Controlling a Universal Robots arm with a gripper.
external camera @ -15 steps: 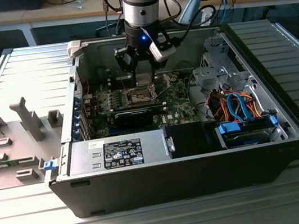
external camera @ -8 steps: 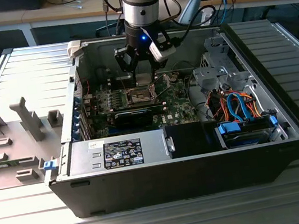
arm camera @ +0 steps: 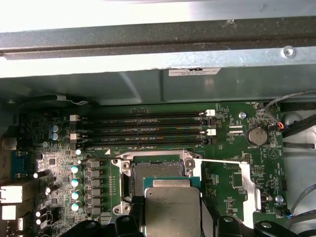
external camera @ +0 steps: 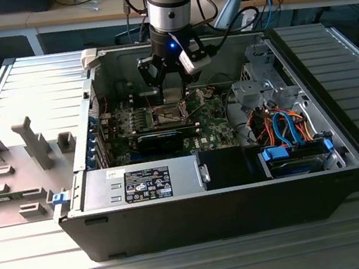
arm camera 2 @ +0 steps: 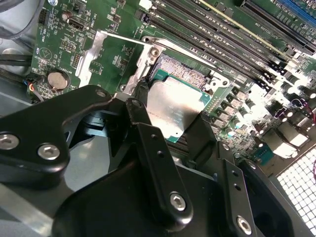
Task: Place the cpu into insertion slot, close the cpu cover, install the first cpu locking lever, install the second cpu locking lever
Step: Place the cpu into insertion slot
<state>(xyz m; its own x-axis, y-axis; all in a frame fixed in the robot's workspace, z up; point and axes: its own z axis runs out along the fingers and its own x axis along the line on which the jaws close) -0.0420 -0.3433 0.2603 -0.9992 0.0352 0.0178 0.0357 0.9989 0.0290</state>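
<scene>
I'm looking at an open computer case (external camera: 179, 220) standing on a ribbed metal table (external camera: 200, 267). Inside the case, along its near wall, lies a silver-grey power supply box (external camera: 146, 183) with a black label. In the case's near corner on the exterior view's right sits a blue drive caddy (external camera: 297, 155), and orange and blue cables (external camera: 280, 125) loop deeper in the case. A green motherboard (external camera: 212, 126) covers the case's floor. In the first wrist view I can make out long black memory slots (arm camera: 143, 129) towards the case's wall, a coin cell battery (arm camera: 255, 136) and a row of capacitors (arm camera: 75, 182). Outside the case, on the exterior view's left, a grey panel (external camera: 14, 167) with raised blocks lies flat.
</scene>
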